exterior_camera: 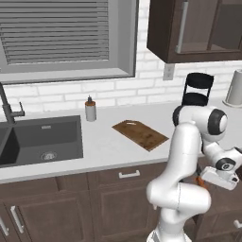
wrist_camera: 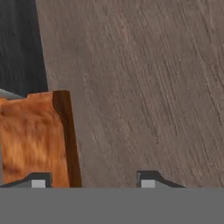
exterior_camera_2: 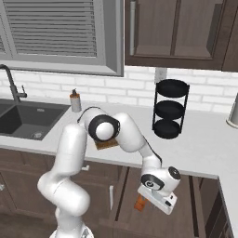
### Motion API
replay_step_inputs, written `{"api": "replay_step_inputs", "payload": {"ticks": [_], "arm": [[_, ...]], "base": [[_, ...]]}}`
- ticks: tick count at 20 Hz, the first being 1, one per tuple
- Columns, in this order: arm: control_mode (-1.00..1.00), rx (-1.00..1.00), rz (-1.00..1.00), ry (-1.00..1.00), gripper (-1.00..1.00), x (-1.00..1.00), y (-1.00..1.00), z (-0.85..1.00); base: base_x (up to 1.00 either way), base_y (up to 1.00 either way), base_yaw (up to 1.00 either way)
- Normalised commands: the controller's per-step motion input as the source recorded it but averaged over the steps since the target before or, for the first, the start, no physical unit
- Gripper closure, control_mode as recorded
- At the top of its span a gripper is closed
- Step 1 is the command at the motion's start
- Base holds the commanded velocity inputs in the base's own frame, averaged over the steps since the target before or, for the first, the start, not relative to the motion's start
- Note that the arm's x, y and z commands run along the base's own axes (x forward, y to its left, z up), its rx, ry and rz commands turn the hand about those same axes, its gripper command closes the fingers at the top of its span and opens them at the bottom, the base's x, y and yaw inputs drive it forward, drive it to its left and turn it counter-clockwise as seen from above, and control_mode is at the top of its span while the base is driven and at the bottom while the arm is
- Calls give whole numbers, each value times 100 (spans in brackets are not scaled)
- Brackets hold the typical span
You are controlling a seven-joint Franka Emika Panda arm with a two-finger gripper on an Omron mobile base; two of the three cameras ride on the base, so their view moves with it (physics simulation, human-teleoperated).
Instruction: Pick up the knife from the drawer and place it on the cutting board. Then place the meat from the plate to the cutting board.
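The small knife with the orange-red wooden handle (wrist_camera: 33, 140) lies on the floor of the shallow dark brown wooden drawer (wrist_camera: 144, 87), which stands pulled out under the counter. In the hand view the handle sits far to one side, right against one finger tip (wrist_camera: 37, 180), and the other finger tip (wrist_camera: 148, 179) has only bare drawer wood in front of it. From the right base view I see the orange handle (exterior_camera_2: 139, 202) just beside the white hand, low in the open drawer.

My main worry is this off-centre position. If the jaws close like this, one finger may push the handle sideways over the smooth wood, so the knife turns or slips out and does not get pinched. A grip at the very end of the handle could also let the knife swing during the lift, and it could hit the drawer front. The blade is hardly visible to me, so I cannot judge which way it points.

The gripper (wrist_camera: 92, 180) has its jaws about half apart. I think one finger touches the handle, but the view is too close to be sure, and I cannot say that it holds anything yet.

The flat brown wooden cutting board (exterior_camera: 140, 134) waits on the pale counter (exterior_camera: 101, 142), well apart from the drawer.
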Motion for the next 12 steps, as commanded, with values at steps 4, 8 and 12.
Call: {"api": "replay_step_inputs", "payload": {"ticks": [4, 8, 12], "arm": [[-100, -3, -8, 0, -100, -28, 2, -3], [-100, -2, -7, 0, -100, -23, 57, 3], [-100, -5, -7, -2, -100, -3, 78, 20]], "base": [[0, 0, 0], [0, 0, 0], [0, 0, 0]]}}
